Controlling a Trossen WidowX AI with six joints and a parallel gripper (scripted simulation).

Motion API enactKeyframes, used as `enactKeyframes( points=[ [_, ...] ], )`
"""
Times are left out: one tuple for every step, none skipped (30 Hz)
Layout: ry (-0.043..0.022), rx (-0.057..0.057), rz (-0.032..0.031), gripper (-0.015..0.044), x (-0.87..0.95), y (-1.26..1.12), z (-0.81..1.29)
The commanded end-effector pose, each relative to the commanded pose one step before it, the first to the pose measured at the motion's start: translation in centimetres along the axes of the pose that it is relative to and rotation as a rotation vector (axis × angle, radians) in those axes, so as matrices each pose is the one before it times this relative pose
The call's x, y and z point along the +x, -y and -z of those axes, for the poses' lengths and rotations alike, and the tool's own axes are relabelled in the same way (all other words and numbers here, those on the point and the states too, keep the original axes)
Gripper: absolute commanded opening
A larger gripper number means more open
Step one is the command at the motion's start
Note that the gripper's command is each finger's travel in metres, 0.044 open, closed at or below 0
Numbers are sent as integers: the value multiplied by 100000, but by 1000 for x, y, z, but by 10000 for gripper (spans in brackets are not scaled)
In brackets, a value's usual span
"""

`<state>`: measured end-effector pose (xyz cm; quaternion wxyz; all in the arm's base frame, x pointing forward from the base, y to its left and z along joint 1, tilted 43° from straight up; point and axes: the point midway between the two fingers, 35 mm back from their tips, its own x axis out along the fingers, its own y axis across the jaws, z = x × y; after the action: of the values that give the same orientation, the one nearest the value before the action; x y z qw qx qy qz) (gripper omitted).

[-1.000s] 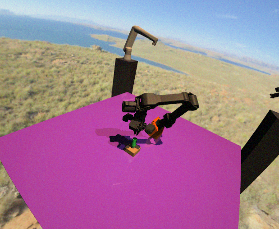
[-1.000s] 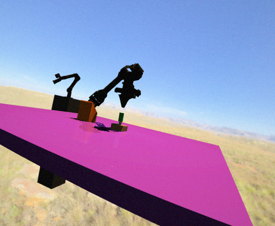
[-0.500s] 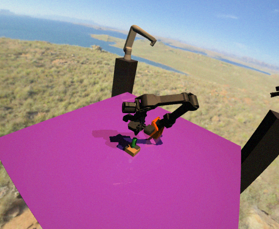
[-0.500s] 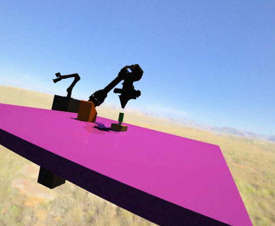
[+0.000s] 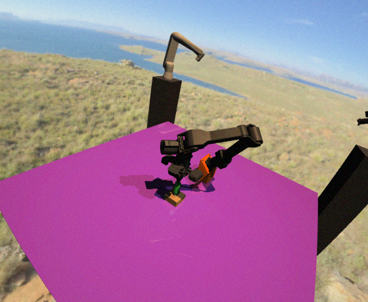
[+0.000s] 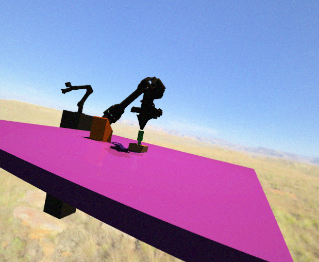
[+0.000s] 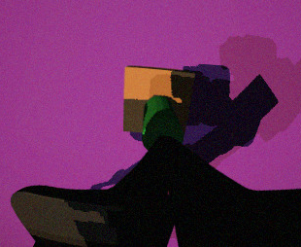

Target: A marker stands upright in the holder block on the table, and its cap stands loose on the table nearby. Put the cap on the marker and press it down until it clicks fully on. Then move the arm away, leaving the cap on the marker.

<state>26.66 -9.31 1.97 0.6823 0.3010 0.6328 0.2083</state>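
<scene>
One closed, empty claw [image 6: 140,128] sits right above the green cap [image 6: 140,135] on your marker in the block [image 6: 137,147], likely placed to press it home.

Open grassland [image 5: 47,107] by a lake [image 5: 67,42], magenta table [image 5: 145,253] under blue sky [image 6: 210,56].

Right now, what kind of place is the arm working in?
Seemingly an outdoor test setup: a magenta table over open grassland, with a lake behind and dark robot-arm pedestals beside it.
</scene>
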Motion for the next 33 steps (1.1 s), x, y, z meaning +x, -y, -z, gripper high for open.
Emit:
enactKeyframes(
  points=[
    [-20,413,-342,0,683,-40,20],
    [2,-2,-6,0,152,-1,0],
    [2,-2,-6,0,152,-1,0],
    [2,-2,-6,0,141,-1,0],
    [2,-2,-6,0,138,-2,1],
    [2,-2,-7,0,135,-3,-6],
    [4,-4,-5,0,103,5,-67],
    [4,-4,-2,0,47,17,-67],
    [662,-499,508,0,-554,62,-30],
    [0,0,0,0,0,0,0],
    [0,0,0,0,0,0,0],
    [0,0,0,0,0,0,0],
    [0,0,0,0,0,0,0],
    [0,0,0,0,0,0,0],
    [5,10,27,0,-195,18,-33],
    [14,31,74,0,-588,50,-90],
    [16,49,101,0,-989,70,-121],
    [9,58,89,0,-1307,67,-103],
    [-3,51,41,0,-1341,37,-41],
    [-13,43,-10,0,-1350,4,23],
    [-21,33,-60,0,-1335,-31,84],
    [-19,19,-80,0,-1022,-48,105],
    [-13,8,-62,0,-613,-39,80],
    [-4,2,-23,0,-204,-15,29],
    [0,0,0,0,0,0,0],
    [0,0,0,0,0,0,0],
    [0,0,0,26,0,0,0],
    [0,0,0,53,0,0,0],
    [0,0,0,79,0,0,0],
    [0,0,0,105,0,0,0],
    [0,0,0,131,0,0,0],
    [0,0,0,157,0,0,0],
    [0,0,0,184,0,0,0]
  ],
)
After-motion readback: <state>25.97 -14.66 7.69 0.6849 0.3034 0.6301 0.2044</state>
